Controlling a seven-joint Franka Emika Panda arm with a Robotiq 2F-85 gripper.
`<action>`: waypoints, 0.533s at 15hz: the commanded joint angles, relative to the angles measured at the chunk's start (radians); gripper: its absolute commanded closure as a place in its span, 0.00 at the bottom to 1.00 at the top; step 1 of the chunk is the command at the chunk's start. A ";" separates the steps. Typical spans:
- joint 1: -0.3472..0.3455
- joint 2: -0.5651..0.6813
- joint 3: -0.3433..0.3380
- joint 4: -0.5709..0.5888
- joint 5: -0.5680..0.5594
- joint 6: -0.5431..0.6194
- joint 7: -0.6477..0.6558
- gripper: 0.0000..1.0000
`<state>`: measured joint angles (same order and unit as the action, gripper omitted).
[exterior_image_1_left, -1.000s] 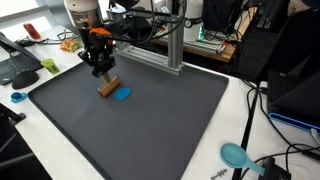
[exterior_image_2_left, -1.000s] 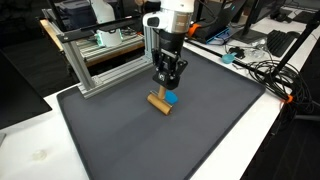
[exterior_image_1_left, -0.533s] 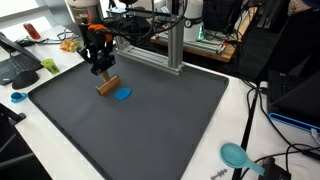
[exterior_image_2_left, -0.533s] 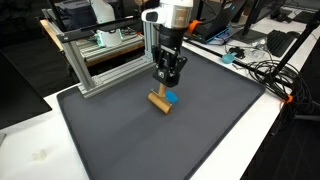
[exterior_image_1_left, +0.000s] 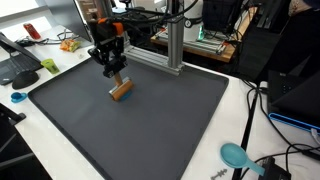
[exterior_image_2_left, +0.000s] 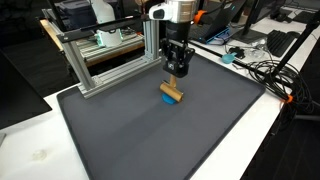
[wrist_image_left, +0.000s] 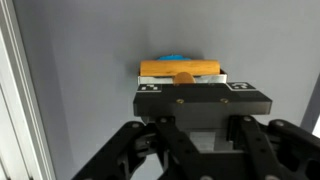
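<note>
Claw (exterior_image_1_left: 113, 72) hangs over the far part of a dark mat (exterior_image_1_left: 150, 130) that covers most of the white counter (exterior_image_1_left: 240, 112). It looks clenched on the handle of a wooden roller (exterior_image_1_left: 121, 90), though the contact itself is hidden behind the fingers. The roller hangs tilted just under the claw, low over the mat, and whether its lower edge touches the mat I cannot tell. In the wrist view the roller (wrist_image_left: 182, 68) lies crosswise just beyond the fingertips, with a blue disc (wrist_image_left: 176, 57) peeking out behind it. In an exterior view the disc (exterior_image_2_left: 165, 89) shows at the roller's edge. A metal frame (exterior_image_1_left: 175, 50) stands near the claw at the mat's far edge. A teal scoop (exterior_image_1_left: 235, 155) lies well apart on the counter.
</note>
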<state>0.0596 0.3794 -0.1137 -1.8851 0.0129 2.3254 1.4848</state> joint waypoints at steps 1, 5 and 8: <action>-0.014 -0.006 0.014 -0.018 0.038 0.008 -0.013 0.78; -0.017 0.025 0.006 0.000 0.033 0.001 -0.002 0.78; -0.022 0.053 0.000 0.021 0.028 -0.002 0.005 0.78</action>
<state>0.0512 0.3916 -0.1114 -1.8863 0.0257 2.3249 1.4883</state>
